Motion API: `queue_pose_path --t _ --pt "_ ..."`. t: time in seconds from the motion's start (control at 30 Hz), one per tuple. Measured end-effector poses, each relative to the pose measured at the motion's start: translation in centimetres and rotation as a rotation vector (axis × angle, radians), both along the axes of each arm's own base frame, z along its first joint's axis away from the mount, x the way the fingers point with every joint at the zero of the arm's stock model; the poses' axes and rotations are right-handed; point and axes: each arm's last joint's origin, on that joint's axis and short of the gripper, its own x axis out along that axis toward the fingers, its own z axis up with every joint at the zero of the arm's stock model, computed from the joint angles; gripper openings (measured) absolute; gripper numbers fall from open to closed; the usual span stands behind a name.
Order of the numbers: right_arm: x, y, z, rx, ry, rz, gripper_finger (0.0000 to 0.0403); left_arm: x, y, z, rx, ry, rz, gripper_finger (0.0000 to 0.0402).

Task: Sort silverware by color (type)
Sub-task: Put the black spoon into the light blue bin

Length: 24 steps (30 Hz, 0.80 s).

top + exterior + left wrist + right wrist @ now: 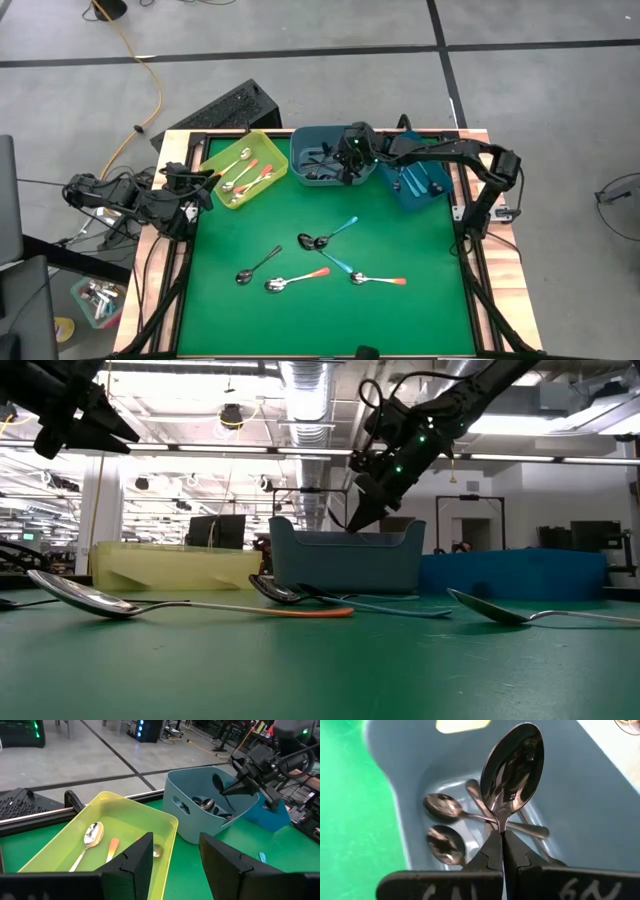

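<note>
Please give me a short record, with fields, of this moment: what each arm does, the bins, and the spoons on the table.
right tool: shut on dark metal spoon, above grey-blue bin
left tool: open, by yellow bin
yellow bin: orange-handled spoons
blue bin: teal-handled spoons
green mat: five loose spoons, mixed handle colours

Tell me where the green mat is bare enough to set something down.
Bare: the green mat along its near edge and both side strips. Crowded: the loose spoons mid-mat, and the far edge with the yellow bin, grey-blue bin and blue bin.
</note>
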Motion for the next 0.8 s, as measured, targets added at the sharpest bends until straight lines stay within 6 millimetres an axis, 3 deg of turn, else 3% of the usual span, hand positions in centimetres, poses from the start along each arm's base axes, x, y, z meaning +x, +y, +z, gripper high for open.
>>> queue_pose_path --t 0.8 --pt "-0.1 -1.3 0.7 -0.052 -0.071 0.010 0.0005 -0.1 0.1 -0.1 0.009 0.017 0.010 0.0143"
